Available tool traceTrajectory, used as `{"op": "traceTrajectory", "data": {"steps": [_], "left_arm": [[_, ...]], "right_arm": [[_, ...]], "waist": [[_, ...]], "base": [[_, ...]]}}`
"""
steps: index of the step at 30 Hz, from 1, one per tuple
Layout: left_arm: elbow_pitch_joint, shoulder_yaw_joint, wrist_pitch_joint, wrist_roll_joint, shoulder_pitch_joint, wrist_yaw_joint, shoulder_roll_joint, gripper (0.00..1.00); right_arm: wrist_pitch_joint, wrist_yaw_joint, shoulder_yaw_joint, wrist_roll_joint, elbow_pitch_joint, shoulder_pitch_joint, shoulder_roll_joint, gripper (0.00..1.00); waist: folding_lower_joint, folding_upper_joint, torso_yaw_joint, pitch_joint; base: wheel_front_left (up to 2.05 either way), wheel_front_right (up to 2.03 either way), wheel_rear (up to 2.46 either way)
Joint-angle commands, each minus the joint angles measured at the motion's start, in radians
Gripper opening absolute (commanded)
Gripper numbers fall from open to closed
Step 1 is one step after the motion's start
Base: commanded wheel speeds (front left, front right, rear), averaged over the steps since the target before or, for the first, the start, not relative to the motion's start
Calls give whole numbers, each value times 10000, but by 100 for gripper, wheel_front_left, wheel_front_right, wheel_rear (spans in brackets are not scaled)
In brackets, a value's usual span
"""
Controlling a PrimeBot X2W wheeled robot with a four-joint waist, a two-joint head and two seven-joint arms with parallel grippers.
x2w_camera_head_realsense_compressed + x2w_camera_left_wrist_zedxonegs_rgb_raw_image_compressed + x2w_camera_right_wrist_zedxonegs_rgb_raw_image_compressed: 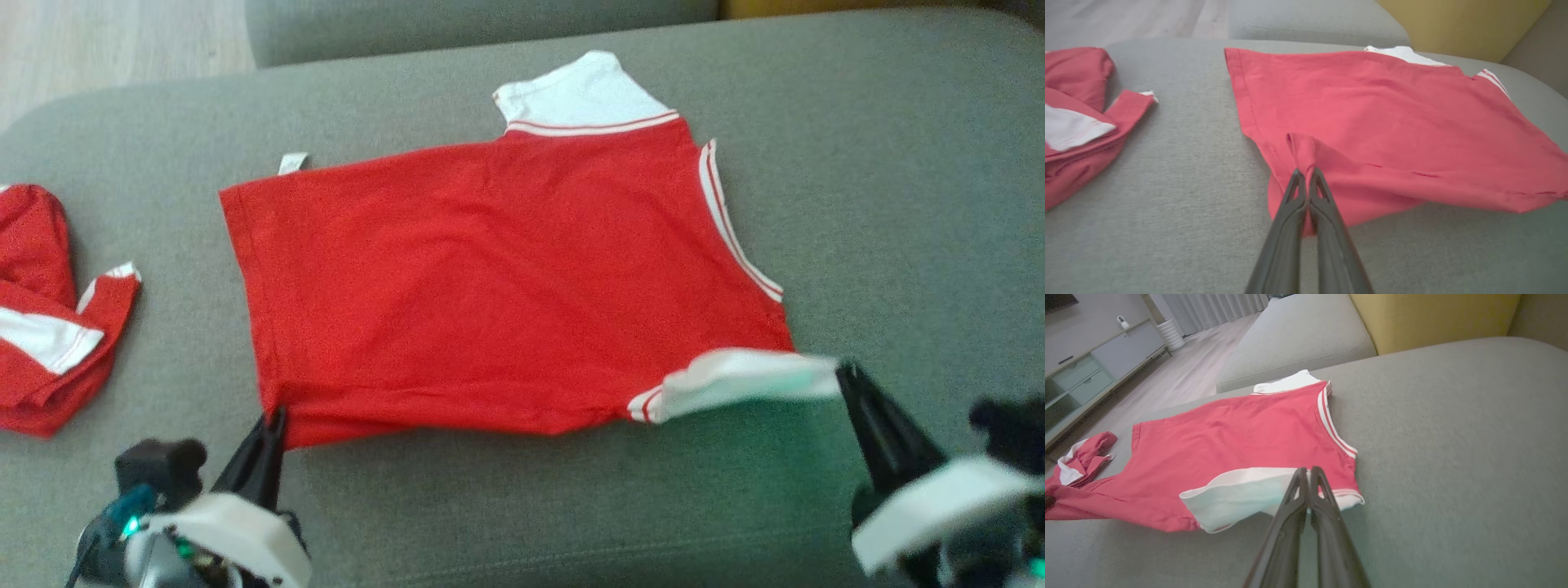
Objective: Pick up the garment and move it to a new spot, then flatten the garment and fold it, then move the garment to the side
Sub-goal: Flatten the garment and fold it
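Note:
The garment (506, 278) is a red T-shirt with white sleeves and striped trim, spread across a grey cushion with its hem to the left. My left gripper (273, 425) is shut on the near hem corner, which bunches up between the fingers (1306, 173). My right gripper (845, 376) is shut on the near white sleeve (743, 380), lifting it slightly off the cushion; the right wrist view has that gripper (1308, 473) over the pale sleeve (1237, 496). The far sleeve (580, 94) lies flat.
A second red and white garment (49, 310) lies crumpled at the cushion's left edge. The grey cushion (898, 204) extends to the right. Another grey seat (1298, 339) and a yellow cushion (1433, 314) stand behind. Wooden floor and a low cabinet (1090, 367) lie beyond.

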Motion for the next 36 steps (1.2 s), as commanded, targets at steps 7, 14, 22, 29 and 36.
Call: {"op": "traceTrajectory", "data": {"steps": [7, 14, 22, 29, 36], "left_arm": [[342, 237, 730, -588, -2065, -389, 213, 0], [1010, 206, 472, -787, -3221, -590, 88, 0], [2446, -106, 297, -1007, -3892, -848, -214, 100], [2797, 28, -918, -848, -3563, -452, -549, 100], [2203, 197, -2767, 75, -3195, 396, -581, 100]], "right_arm": [[-348, 39, 962, 291, 1912, -3875, -1705, 0], [-1331, 39, 2010, 667, 4436, -6558, -2656, 0], [-2664, 39, 3299, 1175, 7274, -8068, -2877, 100], [-4584, 39, 3136, 946, 8150, -7784, -2502, 100], [-5543, 39, 1842, -431, 7052, -6573, -1854, 100]], "waist": [[1, -1, 469, 1092], [1, -1, 927, 1848], [1, -1, 1177, 2186], [1, -1, 1102, 1862], [1, -1, 877, 1295]], "base": [[0, 0, 0], [0, 0, 0], [0, 0, 0], [0, 0, 0], [0, 0, 0]]}}
